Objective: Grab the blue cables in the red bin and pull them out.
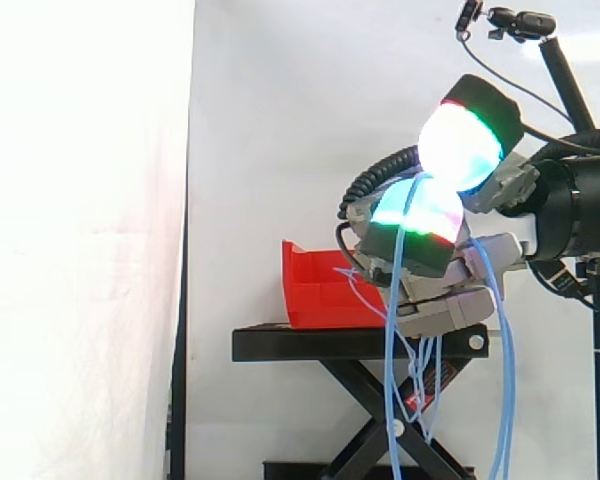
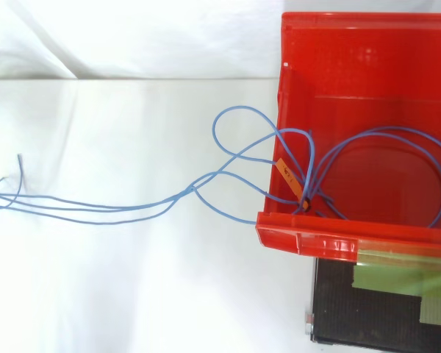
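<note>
Your fingers (image 1: 420, 215) are closed on the blue cables (image 1: 392, 380). The strands pass between the glowing pads and drape down past the hand (image 1: 445, 300), hanging below the black surface (image 1: 360, 343). From the fingers, the part not yet freed lies back toward the red bin (image 1: 315, 290), lower than the hand and to the view's left. A thin strand droops from the bin's near edge down below your hand. I judge the pull should run away from the bin. The top view gives you what the side view hides: a wide loop (image 2: 397, 132) lies on the bin's floor. The strands cross its wall (image 2: 279, 110) beside an orange tag (image 2: 283, 170), then trail far across the pale ground (image 2: 132, 294). That tag may snag on the wall.
</note>
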Available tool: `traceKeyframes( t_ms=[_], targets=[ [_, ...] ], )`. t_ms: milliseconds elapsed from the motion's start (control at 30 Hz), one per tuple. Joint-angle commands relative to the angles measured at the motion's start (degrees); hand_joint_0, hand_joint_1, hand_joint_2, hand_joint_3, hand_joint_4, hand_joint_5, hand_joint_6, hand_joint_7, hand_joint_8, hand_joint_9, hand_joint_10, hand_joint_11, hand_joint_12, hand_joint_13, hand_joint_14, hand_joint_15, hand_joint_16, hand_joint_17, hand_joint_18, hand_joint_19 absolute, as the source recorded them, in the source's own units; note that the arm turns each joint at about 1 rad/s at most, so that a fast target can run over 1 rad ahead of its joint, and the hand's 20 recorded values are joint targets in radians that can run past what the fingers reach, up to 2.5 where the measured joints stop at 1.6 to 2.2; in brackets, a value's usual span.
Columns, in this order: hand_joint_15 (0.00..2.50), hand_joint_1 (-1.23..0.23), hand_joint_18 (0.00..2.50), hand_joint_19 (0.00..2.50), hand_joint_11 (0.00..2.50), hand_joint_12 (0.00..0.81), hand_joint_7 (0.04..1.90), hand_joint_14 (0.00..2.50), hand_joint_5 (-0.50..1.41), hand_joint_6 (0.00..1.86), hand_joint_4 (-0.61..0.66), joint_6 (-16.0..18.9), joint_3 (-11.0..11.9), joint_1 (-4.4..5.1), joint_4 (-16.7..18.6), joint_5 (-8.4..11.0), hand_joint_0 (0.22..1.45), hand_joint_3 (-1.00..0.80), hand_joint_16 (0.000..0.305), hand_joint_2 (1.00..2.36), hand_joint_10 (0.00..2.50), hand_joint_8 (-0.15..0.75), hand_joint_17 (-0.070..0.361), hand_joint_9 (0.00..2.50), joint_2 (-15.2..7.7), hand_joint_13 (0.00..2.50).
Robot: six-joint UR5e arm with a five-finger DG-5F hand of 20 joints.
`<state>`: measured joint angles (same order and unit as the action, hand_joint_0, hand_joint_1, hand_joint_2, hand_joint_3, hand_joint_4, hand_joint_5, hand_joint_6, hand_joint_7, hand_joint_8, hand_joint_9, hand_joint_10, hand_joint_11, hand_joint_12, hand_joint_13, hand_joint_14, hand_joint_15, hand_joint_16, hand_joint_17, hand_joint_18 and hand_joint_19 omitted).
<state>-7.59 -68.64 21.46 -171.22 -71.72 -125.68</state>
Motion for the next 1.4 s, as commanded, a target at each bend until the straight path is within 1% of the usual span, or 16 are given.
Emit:
traceKeyframes(
  t_ms=[0, 100, 167, 200, 267, 367, 600, 667, 833, 867, 1067, 1200, 1233, 1267, 1367],
  targets=[
    [0.28, -0.98, 1.3, 1.56, 1.28, 0.332, 0.32, 2.5, 0.79, 0.93, 0.3, 0.0, 0.0, -0.02, 0.0, 0.0, 0.83, -1.0, 0.044, 1.0, 1.33, 0.293, 0.099, 0.84, 0.0, 1.04],
    [0.27, -0.98, 1.25, 1.39, 1.29, 0.329, 0.32, 2.5, 0.79, 0.93, 0.3, 0.0, 0.0, -0.02, 0.0, 0.0, 0.83, -1.0, 0.044, 1.0, 1.33, 0.292, 0.098, 0.84, 0.0, 1.04],
    [0.35, -0.98, 1.19, 1.15, 1.28, 0.335, 0.32, 2.5, 0.79, 0.93, 0.31, 0.0, 0.0, -0.02, 0.0, 0.0, 0.83, -1.0, 0.044, 1.0, 1.34, 0.289, 0.099, 0.84, 0.0, 1.04],
    [0.35, -0.98, 1.18, 1.12, 1.25, 0.337, 0.32, 2.5, 0.79, 0.93, 0.3, 0.0, 0.0, -0.02, 0.0, 0.0, 0.83, -1.0, 0.044, 1.0, 1.35, 0.29, 0.099, 0.84, 0.0, 1.04],
    [0.44, -0.98, 1.12, 0.88, 1.23, 0.346, 0.32, 2.5, 0.79, 0.93, 0.3, 0.0, 0.0, -0.02, 0.0, 0.0, 0.83, -1.0, 0.045, 1.0, 1.39, 0.296, 0.101, 0.82, 0.0, 1.02],
    [0.48, -0.98, 1.08, 0.78, 1.19, 0.346, 0.33, 2.5, 0.79, 0.92, 0.31, 0.0, 0.0, -0.02, 0.0, 0.0, 0.83, -1.0, 0.045, 1.0, 1.46, 0.297, 0.102, 0.81, 0.0, 1.01],
    [0.41, -0.99, 1.06, 0.74, 1.17, 0.345, 0.33, 2.5, 0.79, 0.92, 0.3, 0.0, 0.0, -0.19, -0.1, 0.09, 0.83, -1.0, 0.046, 1.0, 1.52, 0.297, 0.104, 0.78, 0.0, 0.97],
    [0.39, -1.0, 1.05, 0.72, 1.18, 0.345, 0.32, 2.5, 0.79, 0.93, 0.3, -0.1, 0.0, -0.11, -0.1, 0.0, 0.83, -1.0, 0.045, 1.0, 1.51, 0.295, 0.102, 0.78, 0.0, 0.97],
    [0.4, -1.01, 1.04, 0.73, 1.18, 0.342, 0.32, 2.5, 0.79, 0.95, 0.3, -1.0, -0.1, -0.19, 0.0, 0.0, 0.85, -1.0, 0.045, 1.0, 1.5, 0.289, 0.101, 0.78, 0.0, 0.96],
    [0.38, -1.02, 1.04, 0.73, 1.19, 0.342, 0.31, 2.5, 0.79, 0.96, 0.3, -2.4, 0.0, -0.19, -0.1, 0.0, 0.85, -1.0, 0.045, 1.0, 1.5, 0.291, 0.1, 0.78, 0.0, 0.96],
    [0.38, -1.02, 1.03, 0.76, 1.18, 0.341, 0.3, 2.5, 0.78, 1.01, 0.3, -5.7, 0.0, -0.19, 0.0, 0.0, 0.87, -1.0, 0.044, 1.0, 1.49, 0.286, 0.098, 0.78, 0.0, 0.96],
    [0.39, -1.01, 1.03, 0.75, 1.18, 0.331, 0.29, 2.5, 0.79, 1.02, 0.29, -8.7, -0.1, -0.11, 0.0, 0.09, 0.88, -1.0, 0.044, 1.0, 1.51, 0.294, 0.098, 0.78, 0.0, 0.96],
    [0.37, -1.01, 1.03, 0.75, 1.16, 0.331, 0.29, 2.5, 0.79, 1.02, 0.29, -10.0, 0.0, -0.11, 0.0, 0.09, 0.88, -1.0, 0.044, 1.0, 1.51, 0.286, 0.099, 0.78, 0.0, 0.96],
    [0.39, -1.01, 1.03, 0.76, 1.19, 0.339, 0.29, 2.5, 0.79, 1.02, 0.29, -10.3, 0.0, -0.11, -0.1, 0.09, 0.88, -1.0, 0.044, 1.0, 1.52, 0.289, 0.098, 0.78, 0.0, 0.96],
    [0.39, -1.01, 1.03, 0.77, 1.17, 0.332, 0.3, 2.5, 0.79, 1.02, 0.28, -10.6, 0.0, -0.11, -0.1, 0.09, 0.88, -1.0, 0.045, 1.0, 1.55, 0.292, 0.1, 0.77, 0.0, 0.96]
  ],
)
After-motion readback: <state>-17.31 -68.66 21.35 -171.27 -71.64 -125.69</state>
